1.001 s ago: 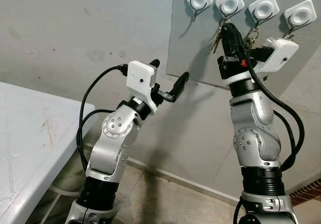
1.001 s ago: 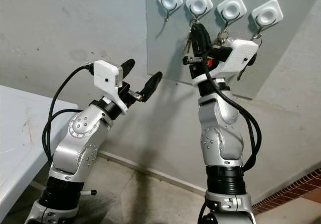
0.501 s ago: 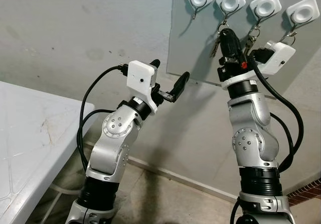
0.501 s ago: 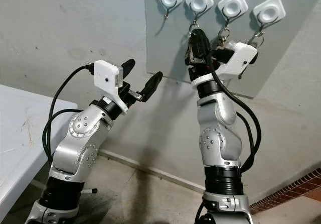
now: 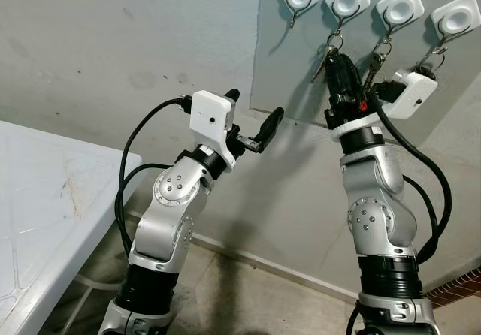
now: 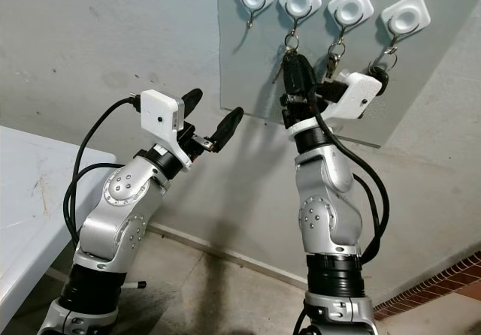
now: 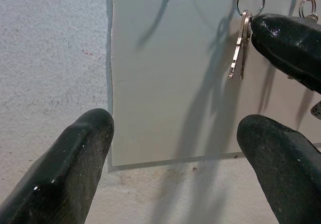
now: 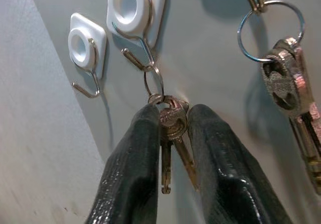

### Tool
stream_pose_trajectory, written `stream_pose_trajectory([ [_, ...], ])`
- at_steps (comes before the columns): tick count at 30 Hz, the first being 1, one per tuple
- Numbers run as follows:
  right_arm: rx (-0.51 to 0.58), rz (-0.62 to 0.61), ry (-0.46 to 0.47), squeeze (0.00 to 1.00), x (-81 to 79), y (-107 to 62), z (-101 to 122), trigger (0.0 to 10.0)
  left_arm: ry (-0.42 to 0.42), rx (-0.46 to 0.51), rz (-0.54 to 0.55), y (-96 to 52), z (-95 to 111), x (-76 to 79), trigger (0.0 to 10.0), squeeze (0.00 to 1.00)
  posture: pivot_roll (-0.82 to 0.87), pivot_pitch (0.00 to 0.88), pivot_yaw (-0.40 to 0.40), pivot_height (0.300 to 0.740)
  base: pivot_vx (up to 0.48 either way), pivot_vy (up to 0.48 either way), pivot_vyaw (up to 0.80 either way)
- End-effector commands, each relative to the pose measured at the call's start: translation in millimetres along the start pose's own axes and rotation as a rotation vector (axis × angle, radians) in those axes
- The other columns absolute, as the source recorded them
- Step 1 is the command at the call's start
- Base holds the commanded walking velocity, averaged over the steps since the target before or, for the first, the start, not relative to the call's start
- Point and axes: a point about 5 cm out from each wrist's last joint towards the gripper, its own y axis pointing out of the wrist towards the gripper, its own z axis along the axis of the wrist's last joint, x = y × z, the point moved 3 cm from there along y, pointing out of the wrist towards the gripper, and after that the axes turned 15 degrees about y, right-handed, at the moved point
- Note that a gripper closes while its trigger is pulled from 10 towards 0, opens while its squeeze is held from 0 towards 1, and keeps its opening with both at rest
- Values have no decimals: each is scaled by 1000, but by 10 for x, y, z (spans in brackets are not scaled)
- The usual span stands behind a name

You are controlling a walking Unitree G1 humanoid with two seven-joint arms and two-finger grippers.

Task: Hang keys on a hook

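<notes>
Left eye view: right tool [image 5: 336,58] raised to grey wall panel [image 5: 301,72], at small silver keys on ring [image 5: 325,58] hanging below second white square hook [image 5: 346,1]. Left tool [image 5: 254,116] apart, lower, spread wide, grasping nothing.

Right wrist view: black fingers [image 8: 131,169] slightly open around key heads; ring looped on wire hook.

Left wrist view: keys hanging against panel, right tool's fingertip touching them.

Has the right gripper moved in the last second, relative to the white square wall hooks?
Yes. The right gripper, slightly open around the silver keys, has come down a little below the second white hook, and the ring now hangs there.
</notes>
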Motion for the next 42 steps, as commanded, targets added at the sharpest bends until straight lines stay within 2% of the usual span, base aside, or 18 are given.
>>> stream_pose_trajectory([
  [1,-16,-6,-39,1000,25,-21,-44,10000,14,26,13,6,89,-26,10000,0,30,80,-13,740,0,0,0],
  [5,-40,-6,-94,1000,66,-84,-99,10000,13,20,31,-8,68,-35,10000,0,29,75,-12,740,0,0,0],
  [8,-49,-22,-101,1000,112,-132,-117,10000,11,15,55,-19,48,-66,10000,0,29,70,-13,740,0,0,0],
  [12,-60,-51,-130,1000,192,-208,-132,10000,2,-1,96,-44,-10,-131,10000,0,25,60,-11,740,0,0,0],
  [16,-81,-82,-199,1000,288,-292,-155,10000,-19,-19,150,-76,-73,-213,10000,0,17,50,-8,740,0,0,0],
  [19,-108,-184,-297,1000,534,-456,-143,10000,-34,-55,221,-186,-186,-341,10000,0,7,35,-4,740,0,0,0],
  [21,-110,-198,-307,1000,567,-481,-134,10000,-37,-63,235,-211,-211,-368,10000,0,7,32,-4,740,0,0,0],
  [23,-134,-258,-354,63,734,-626,-115,10000,-65,-99,313,-346,-358,-499,10000,0,6,20,-2,740,0,0,0],
  [24,-134,-258,-354,63,734,-626,-115,10000,-65,-99,313,-346,-358,-499,10000,0,6,20,-2,740,0,0,0],
  [25,-142,-274,-367,0,777,-664,-119,10000,-62,-110,325,-374,-400,-513,10000,0,6,20,-2,740,0,0,0],
  [26,-168,-306,-393,0,866,-749,-146,10000,-107,-140,378,-443,-524,-570,10000,0,4,9,-3,740,0,0,0],
  [28,-184,-324,-416,0,915,-800,-166,10000,-95,-165,400,-491,-609,-597,10000,0,1,4,-4,740,0,0,0],
  [29,-196,-346,-424,0,961,-845,-182,10000,-119,-180,422,-537,-689,-610,10000,0,0,4,-4,740,0,0,0],
  [30,-196,-346,-424,0,961,-845,-182,10000,-119,-180,422,-537,-689,-610,10000,0,0,4,-4,740,0,0,0],
  [32,-214,-393,-440,0,1050,-942,-207,10000,-55,-222,442,-648,-841,-605,10000,0,-7,0,-3,740,0,0,0],
  [35,-227,-410,-444,0,1082,-1008,-229,10000,-82,-258,465,-721,-955,-605,10000,0,-16,0,-1,740,0,0,0],
  [38,-234,-426,-455,0,1103,-1073,-235,10000,-82,-285,478,-776,-1026,-607,10000,0,-23,0,1,740,0,0,0],
  [42,-227,-437,-457,0,1101,-1143,-218,10000,-122,-261,507,-802,-1013,-620,10000,0,-31,0,5,740,0,0,0],
])
